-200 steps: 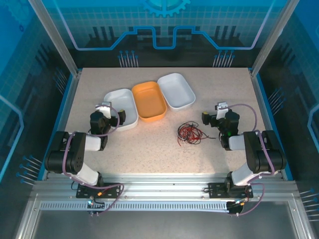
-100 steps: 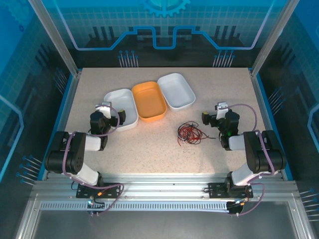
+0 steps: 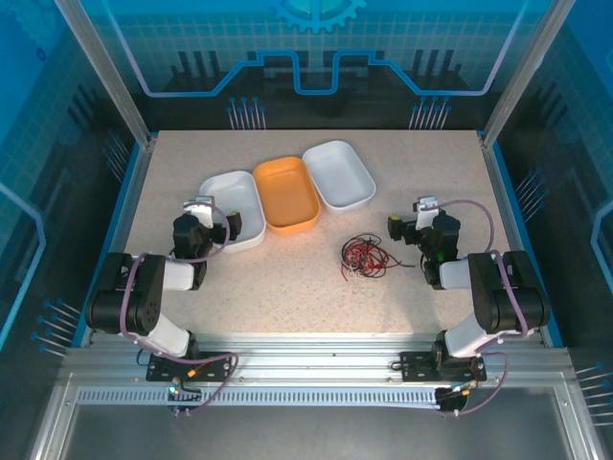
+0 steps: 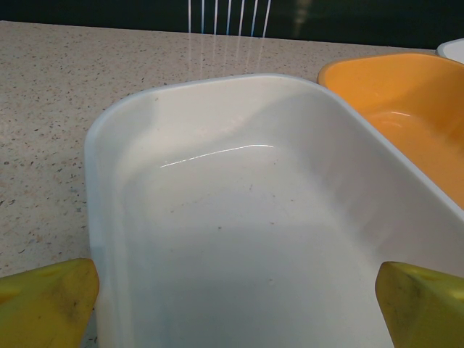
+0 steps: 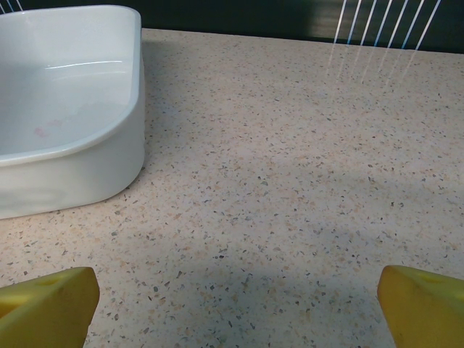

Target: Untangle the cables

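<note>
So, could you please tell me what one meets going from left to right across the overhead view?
White tray, orange tray, second white tray, tangled cables, right arm.

The table is speckled beige. The orange tray glows beside plain white trays. The cables show red and black.

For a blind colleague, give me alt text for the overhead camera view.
A tangle of thin cables lies on a speckled table near the right gripper. Farther back sit three empty trays: white, orange, white.
</note>
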### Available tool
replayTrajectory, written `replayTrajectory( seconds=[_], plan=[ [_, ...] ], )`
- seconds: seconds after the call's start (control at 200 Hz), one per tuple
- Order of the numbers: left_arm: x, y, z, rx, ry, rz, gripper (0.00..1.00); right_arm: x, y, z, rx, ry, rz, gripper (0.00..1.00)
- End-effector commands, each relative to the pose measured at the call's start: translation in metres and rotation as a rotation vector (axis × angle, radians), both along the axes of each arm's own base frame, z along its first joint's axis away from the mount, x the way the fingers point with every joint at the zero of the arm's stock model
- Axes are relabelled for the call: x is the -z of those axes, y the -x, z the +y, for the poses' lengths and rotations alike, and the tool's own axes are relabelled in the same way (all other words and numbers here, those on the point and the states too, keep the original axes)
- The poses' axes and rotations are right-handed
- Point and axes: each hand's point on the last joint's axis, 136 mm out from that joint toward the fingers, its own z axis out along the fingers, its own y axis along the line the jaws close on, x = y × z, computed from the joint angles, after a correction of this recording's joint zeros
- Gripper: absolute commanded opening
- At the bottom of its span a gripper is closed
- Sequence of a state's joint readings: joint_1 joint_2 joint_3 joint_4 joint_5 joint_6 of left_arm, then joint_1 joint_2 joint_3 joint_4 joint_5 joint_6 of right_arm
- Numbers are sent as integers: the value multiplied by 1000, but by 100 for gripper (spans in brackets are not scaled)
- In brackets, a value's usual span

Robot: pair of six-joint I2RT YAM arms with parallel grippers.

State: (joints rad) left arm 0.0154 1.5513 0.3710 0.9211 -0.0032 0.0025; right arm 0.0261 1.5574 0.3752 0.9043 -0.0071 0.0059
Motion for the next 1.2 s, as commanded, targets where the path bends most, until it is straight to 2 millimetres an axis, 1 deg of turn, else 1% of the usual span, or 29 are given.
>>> replayTrajectory(
  seconds=[0.0,0.105,0.19,0.32,0.42,0.53,0.555,0.68,0.785,0.81,0.87,0.945,1.076,1.196],
  plan=[
    [-5,-4,-3,17,1,-12,99,-12,-6,4,-12,9,-29,100],
    [-5,-3,-3,16,1,-11,99,-13,-6,5,-13,9,-28,100],
    [-6,-4,-2,6,0,-9,99,-19,-6,5,-12,9,-28,100],
    [-20,-2,1,-13,-1,-11,99,-32,-5,4,-8,14,-21,100],
    [-31,1,8,-55,1,-15,99,-42,-2,-1,33,19,-17,100],
    [-44,9,13,-91,17,-11,99,-53,3,-7,75,7,-10,100],
    [-45,12,15,-106,32,-4,99,-56,5,-8,89,-4,-7,100],
    [-64,24,20,-170,111,-11,99,-67,15,-15,161,-63,23,100],
    [-76,35,19,-189,185,-6,99,-71,25,-16,199,-104,73,100],
    [-78,37,19,-195,202,0,99,-68,29,-15,205,-109,104,100],
    [-84,43,17,-202,238,14,99,-67,36,-12,213,-120,151,100],
    [-87,51,13,-199,294,49,99,-64,47,-7,235,-116,216,100],
    [-89,65,-6,-145,330,115,99,-60,69,8,249,-61,331,100],
    [-88,82,-39,-43,353,149,99,-56,91,21,237,-40,420,100]
  ],
)
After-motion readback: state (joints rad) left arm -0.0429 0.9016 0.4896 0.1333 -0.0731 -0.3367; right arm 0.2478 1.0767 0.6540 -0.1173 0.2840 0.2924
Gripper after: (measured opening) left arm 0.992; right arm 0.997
